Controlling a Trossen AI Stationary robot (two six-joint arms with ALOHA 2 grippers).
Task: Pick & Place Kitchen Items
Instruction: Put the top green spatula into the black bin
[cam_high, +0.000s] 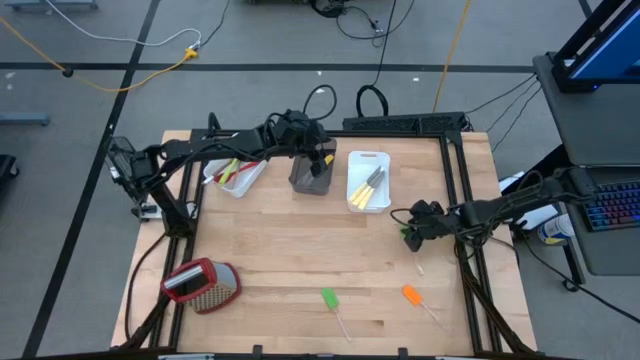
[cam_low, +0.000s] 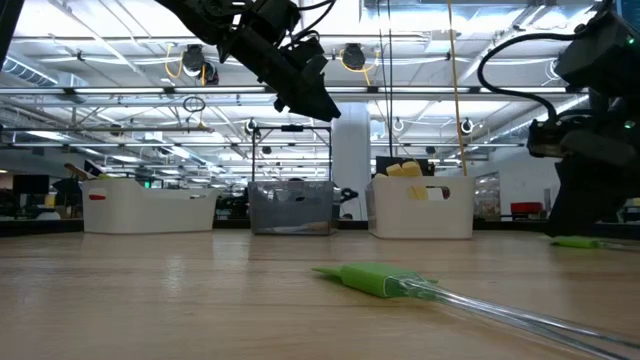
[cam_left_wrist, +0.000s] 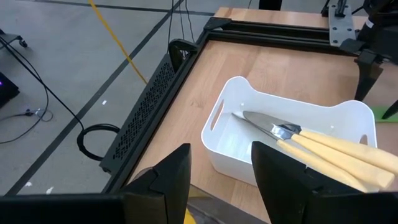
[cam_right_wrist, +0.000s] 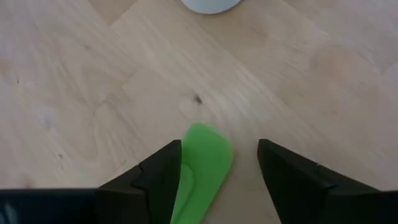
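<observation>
**Right wrist view: jaws spread around a green utensil on the desk**

Right wrist view shows the right gripper (cam_right_wrist: 219, 149) low over the desk (cam_high: 280, 240), toward the right edge from the knife tub (cam_high: 368, 158) and nearer the front. Its jaws are released, one finger on each side of the green utensil (cam_right_wrist: 202, 165), and bare wood shows only in the gap on the right. Nothing is gripped. We cannot tell whether this is a pickup about to happen or a set-down.

If it is a pickup, we would get the flat green end centred between the fingers. We would sink until the tips nearly meet the wood, then close squarely. A thin, flat piece may slide or tip out if it is pinched at its edge.

The left gripper (cam_high: 318, 158) hovers over the dark tub (cam_high: 305, 182), just left of the knife tub. Its jaws are spread and hold nothing.

What sits where:
- **Knife tub:** it holds pale-handled knives (cam_left_wrist: 323, 146) lying slantwise, blades toward one end.
- **Dark tub:** we cannot make out what is inside.
- **Second white tub (cam_high: 247, 183):** it stands further left and carries red, green and yellow utensils (cam_high: 230, 172).

Loose on the desk in front of the knife tub lie a green spatula (cam_high: 329, 299) and an orange spatula (cam_high: 410, 293). A grater (cam_high: 200, 283) sits well off to the front left.
</observation>
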